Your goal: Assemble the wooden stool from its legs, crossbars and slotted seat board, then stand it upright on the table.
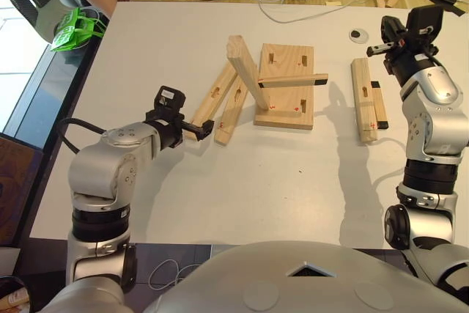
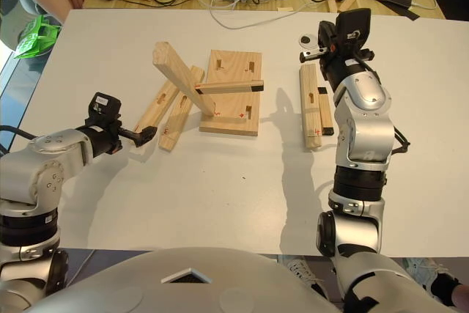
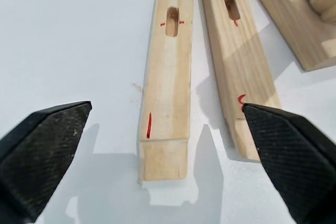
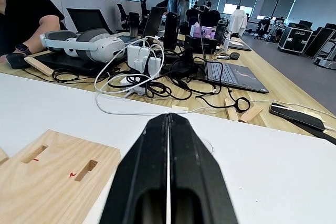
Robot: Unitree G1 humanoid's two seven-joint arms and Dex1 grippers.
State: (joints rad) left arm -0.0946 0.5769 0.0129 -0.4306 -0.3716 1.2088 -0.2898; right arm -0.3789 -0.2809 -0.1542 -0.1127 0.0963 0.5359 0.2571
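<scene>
Left wrist view: left gripper [image 3: 167, 109] wide open, empty, straddling end of nearest leg [image 3: 167, 72], flat on table [image 1: 220, 203]. One finger looks over neighbour leg [image 3: 236, 61]. Closing could pinch both, or shove it vs seat board [image 1: 287, 111] and topple leaning leg [image 1: 245, 71]. Right gripper [image 4: 169, 121] closed, empty.

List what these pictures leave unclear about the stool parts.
Head views: the tilted leg covers its own foot, so its seating in the seat board is unclear.
Right eye view: the right arm hides part of the pieces beside it.
Left wrist view: the seat board is cut off by the edge.
</scene>
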